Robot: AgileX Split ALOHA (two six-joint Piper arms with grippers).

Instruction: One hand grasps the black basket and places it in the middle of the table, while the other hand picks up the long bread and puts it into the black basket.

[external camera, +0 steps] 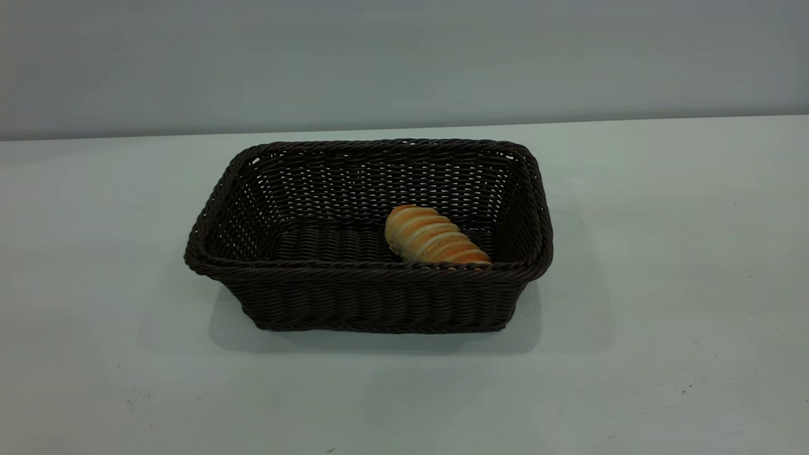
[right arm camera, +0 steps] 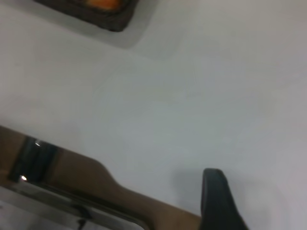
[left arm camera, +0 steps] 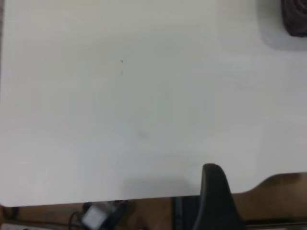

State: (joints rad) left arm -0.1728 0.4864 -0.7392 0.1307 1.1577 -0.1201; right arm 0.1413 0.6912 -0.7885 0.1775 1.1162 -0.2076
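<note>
Dark woven wicker, the black basket (external camera: 369,237) is sitting mid-table (external camera: 663,284) in the exterior view, the long bread (external camera: 434,237) lying inside toward its right end. Left wrist view: one finger (left arm camera: 214,199) of the left gripper is showing over bare tabletop; aperture cannot be told. Right wrist view: likewise one finger (right arm camera: 217,201), basket corner (right arm camera: 103,17) well apart.

Behind the desk (external camera: 663,253) you see a plain grey-blue matte wall (external camera: 404,57) spanning the whole exterior view. Just beside your left claw (left arm camera: 214,191), past the desk edge, there is brown floor (left arm camera: 283,184). A small pale grey box-shaped device (left arm camera: 93,216) lies on it, well apart from that claw. Near your right claw (right arm camera: 216,191) the brown floor shows too, with a dark shiny metal frame (right arm camera: 33,160) farther off.
</note>
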